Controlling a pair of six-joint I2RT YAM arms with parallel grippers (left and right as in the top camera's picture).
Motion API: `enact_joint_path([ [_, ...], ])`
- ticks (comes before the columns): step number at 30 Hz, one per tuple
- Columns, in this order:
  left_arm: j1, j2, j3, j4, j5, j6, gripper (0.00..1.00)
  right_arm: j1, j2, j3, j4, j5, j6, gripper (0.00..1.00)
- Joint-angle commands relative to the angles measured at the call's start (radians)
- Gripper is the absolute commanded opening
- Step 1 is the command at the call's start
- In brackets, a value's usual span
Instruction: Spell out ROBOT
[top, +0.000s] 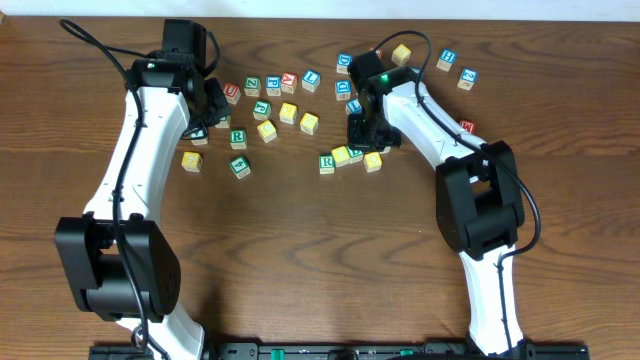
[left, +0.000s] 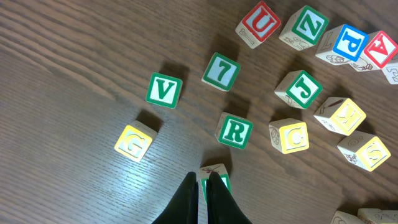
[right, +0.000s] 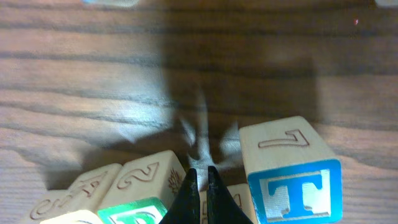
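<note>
In the overhead view a short row lies at the centre: green R cube (top: 326, 163), yellow cube (top: 341, 155), green cube (top: 356, 152), yellow cube (top: 373, 161). My right gripper (top: 362, 140) (right: 200, 177) hangs shut and empty just behind this row. Its tips sit between a green-framed cube (right: 134, 210) and the blue T cube (right: 292, 186), touching neither that I can see. My left gripper (top: 210, 118) (left: 202, 185) is shut on nothing, above the left cluster. Its tips overlap a green-framed cube (left: 216, 176) below another green R cube (left: 234, 131).
Loose cubes surround the left gripper: V (left: 164, 91), 7 (left: 221, 71), yellow G (left: 133, 143), C (left: 291, 136), J (left: 300, 89), red U (left: 259, 23), Z (left: 307, 26). More cubes are scattered at the back right (top: 447, 60).
</note>
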Motion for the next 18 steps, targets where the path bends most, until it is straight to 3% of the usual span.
enact_joint_path([
  [1,0.000,-0.014,0.008,-0.005,-0.016,-0.006,0.07,-0.003,0.019,0.013,0.031,0.012,0.037,0.01],
  [18,0.000,-0.014,0.007,-0.005,-0.016,-0.005,0.07,0.038,0.019,0.028,0.182,-0.022,-0.100,0.06],
])
